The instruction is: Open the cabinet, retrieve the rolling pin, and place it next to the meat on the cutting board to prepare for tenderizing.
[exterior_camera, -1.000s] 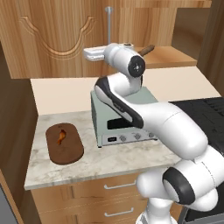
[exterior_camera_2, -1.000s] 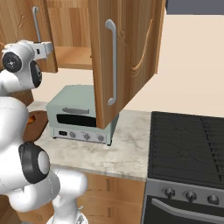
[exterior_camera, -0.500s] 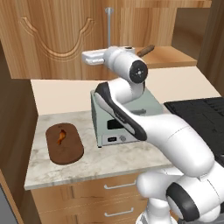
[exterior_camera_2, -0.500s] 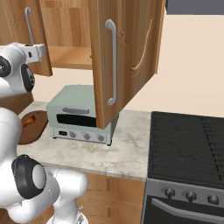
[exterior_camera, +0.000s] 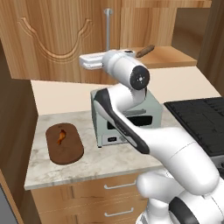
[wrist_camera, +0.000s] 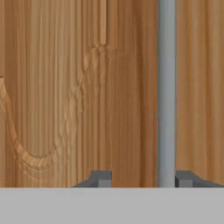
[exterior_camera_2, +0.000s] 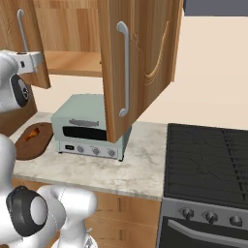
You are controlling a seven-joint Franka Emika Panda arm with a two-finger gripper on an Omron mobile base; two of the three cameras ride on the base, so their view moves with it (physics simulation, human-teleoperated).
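Observation:
The cabinet has its right door (exterior_camera_2: 140, 63) swung open, and its left door (exterior_camera: 52, 39) is partly open. On the open shelf lies the dark rolling pin (exterior_camera: 145, 50). My gripper (wrist_camera: 144, 178) faces the left door (wrist_camera: 87, 96) at close range. Its jaws are open and hold nothing. That door's silver bar handle (wrist_camera: 166, 87) stands between the fingertips, close to the right one (wrist_camera: 186, 178). My hand (exterior_camera: 91, 61) hovers by the lower end of that handle (exterior_camera: 107, 26). Down on the counter, the oval cutting board (exterior_camera: 65, 146) carries the orange meat (exterior_camera: 61, 135).
A pale green toaster oven (exterior_camera_2: 89, 128) sits on the marble counter (exterior_camera_2: 140, 164) under the cabinet, partly behind my arm. A black stove (exterior_camera_2: 208, 164) is to the right. The open right door overhangs the toaster oven. Drawers (exterior_camera: 105, 192) run below the counter.
My hand has moved a little left and down along with the left door's handle. The left door has swung further open; the right door, rolling pin and board have not moved.

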